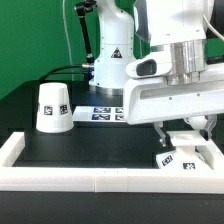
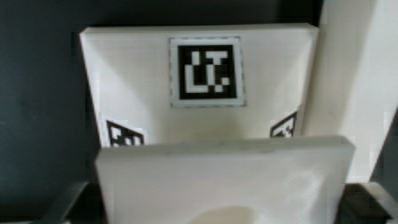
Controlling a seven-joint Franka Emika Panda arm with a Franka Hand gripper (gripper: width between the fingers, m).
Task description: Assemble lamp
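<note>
My jaws stand wide apart over the base (image 1: 186, 153) at 4 o'clock, likely holding a white part between them; the shade (image 1: 52, 108) stands at 9 o'clock.

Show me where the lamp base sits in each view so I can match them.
Exterior view: the lamp base lies at the lower right, just under the gripper.
Wrist view: the lamp base fills the middle of the picture, its tagged face toward the camera.
Shared landmark: the black-and-white tags on the base.
</note>
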